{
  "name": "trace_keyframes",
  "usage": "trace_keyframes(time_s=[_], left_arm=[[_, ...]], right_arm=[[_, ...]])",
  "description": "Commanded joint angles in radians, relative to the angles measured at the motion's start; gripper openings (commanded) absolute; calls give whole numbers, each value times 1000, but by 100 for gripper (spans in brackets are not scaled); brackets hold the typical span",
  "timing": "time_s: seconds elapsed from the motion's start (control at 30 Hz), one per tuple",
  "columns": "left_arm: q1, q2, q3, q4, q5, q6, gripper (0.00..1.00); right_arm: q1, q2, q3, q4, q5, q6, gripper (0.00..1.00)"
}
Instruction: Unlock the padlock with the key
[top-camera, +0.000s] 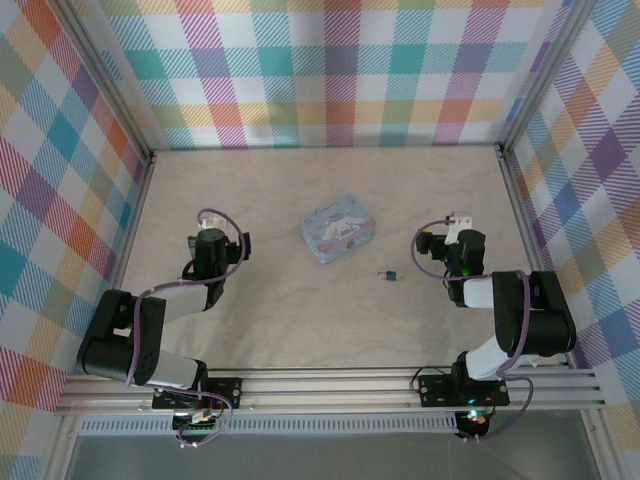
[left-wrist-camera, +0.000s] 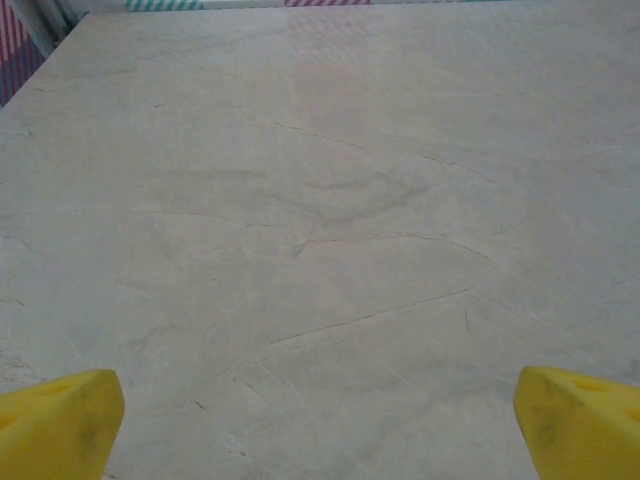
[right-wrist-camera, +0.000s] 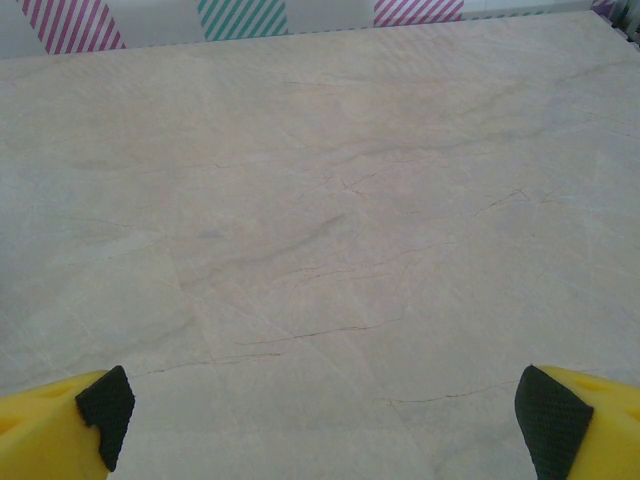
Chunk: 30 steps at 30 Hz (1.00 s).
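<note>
My left claw (left-wrist-camera: 320, 435) and right claw (right-wrist-camera: 320, 432) are both spread wide, empty. Padlock (top-camera: 388, 275) lies at 5 o'clock of the cartoon tin (top-camera: 338, 228). Tiny, light, hard, probably skids, so pinch the body's flat sides. Key (top-camera: 402, 277) is maybe the speck at its 3 o'clock.

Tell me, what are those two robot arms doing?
Nothing is being held yet. The left gripper and right gripper are both open, held above the table. A tiny padlock lies on the table between them, nearer the right arm, close to a light-blue tin. The key is too small to pick out.
</note>
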Motion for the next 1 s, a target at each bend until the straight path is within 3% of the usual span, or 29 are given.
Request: trace_keyframes(time_s=[0.0, 0.17, 0.37, 0.5, 0.57, 0.97], left_arm=[[43, -16, -38, 103, 72, 7, 100], [71, 84, -121, 351, 69, -11, 100], [71, 141, -116, 397, 86, -3, 100], [79, 149, -27, 233, 101, -9, 100], [105, 150, -29, 233, 144, -21, 100], [105, 151, -29, 239, 144, -19, 100]], right_arm=[[0, -5, 13, 10, -17, 10, 100], [0, -5, 14, 10, -17, 10, 100], [0, -5, 14, 9, -17, 10, 100], [0, -6, 14, 9, -16, 10, 100], [0, -5, 15, 9, -17, 10, 100], [2, -5, 13, 10, -16, 9, 100]])
